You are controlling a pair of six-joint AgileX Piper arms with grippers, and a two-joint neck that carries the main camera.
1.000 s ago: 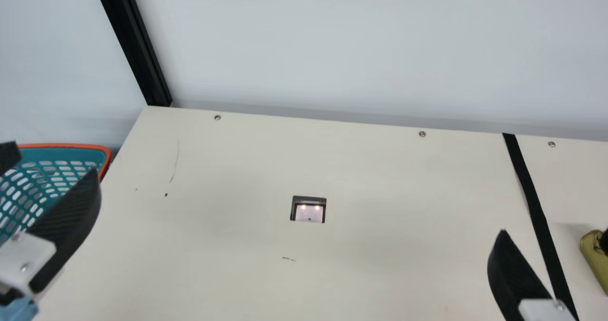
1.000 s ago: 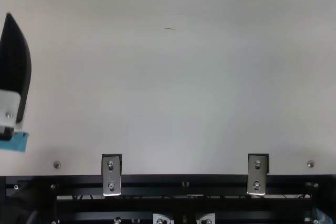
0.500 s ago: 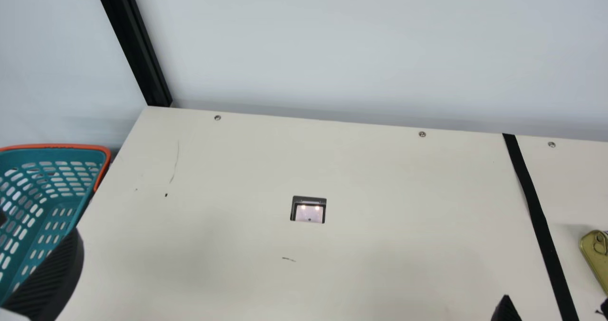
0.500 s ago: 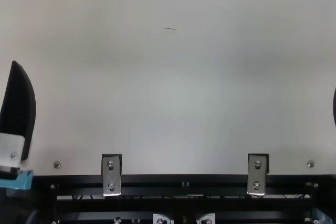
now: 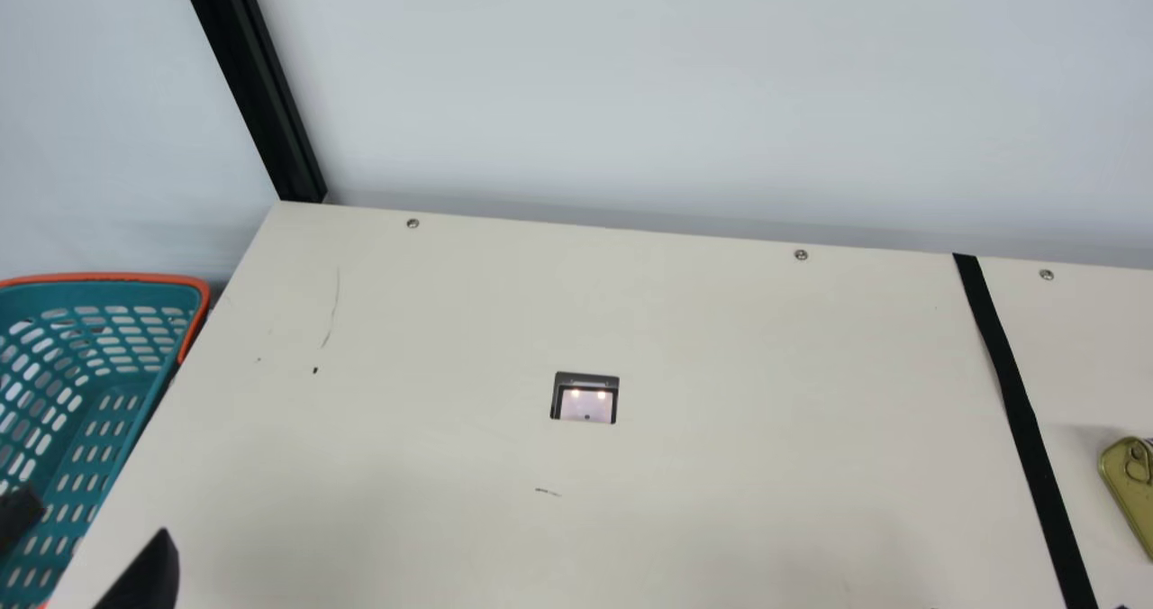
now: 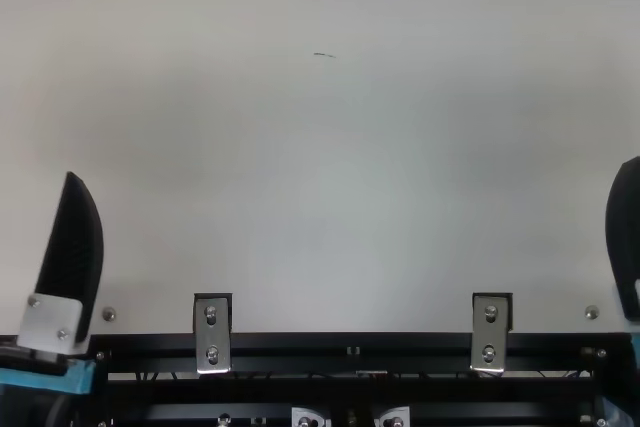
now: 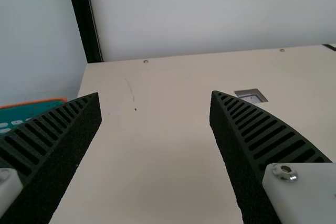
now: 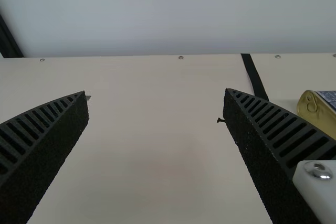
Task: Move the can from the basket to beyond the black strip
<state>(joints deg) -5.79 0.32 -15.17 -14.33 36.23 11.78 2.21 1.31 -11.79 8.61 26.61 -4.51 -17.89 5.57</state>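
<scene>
The jaws stand spread wide on both arms, with nothing between them. The left gripper (image 5: 95, 517) is at the main view's lower left, one fingertip overlapping the basket in that view; in the top view it is near the table's near edge. The right gripper (image 6: 624, 237) is at the top view's right edge. Each points away from the robot, and its wrist view looks forward across the table, rather than straight down.

The pale wall (image 5: 630, 95) stands behind the cream table (image 5: 450, 321). A black post (image 5: 252, 77) meets the table's far left corner. The teal basket (image 5: 117, 277), with its orange rim, is beside the table's left edge. A black strip (image 5: 1018, 393) runs from the far edge toward the near side on the right. A square recess (image 5: 585, 402) sits mid-table. The gold can (image 5: 1137, 501) is beyond the strip, apart from it, its ring pull showing.
</scene>
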